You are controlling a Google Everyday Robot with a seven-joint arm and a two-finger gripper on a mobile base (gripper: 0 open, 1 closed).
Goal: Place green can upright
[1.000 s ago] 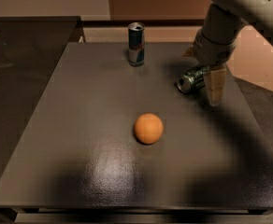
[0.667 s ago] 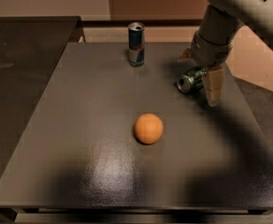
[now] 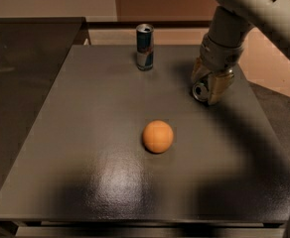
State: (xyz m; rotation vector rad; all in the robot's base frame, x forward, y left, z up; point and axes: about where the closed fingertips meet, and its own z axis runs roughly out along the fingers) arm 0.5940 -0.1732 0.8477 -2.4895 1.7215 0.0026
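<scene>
Dark grey table fills most of the view. Over its far right part reaches the big pale robot arm. A round orange sits near the middle of the table. A slim blue-and-silver can stands upright at the far edge, well apart from the arm.

The gripper is down low at the far right of the table. Its two fingers sit one on each side of the green can and are still closing on it. The green can lies tipped on its side there, right at the table top.

The can is thin metal, so I think it is light and hard, but a big squeeze could dent it. Its side is smooth and round, so it could slip or roll away. The best place to hold it is across the middle of its body, and that seems to be where the fingers are closing.

Only a little of it shows: a dark body and a shiny round silver end turned toward the near left.
</scene>
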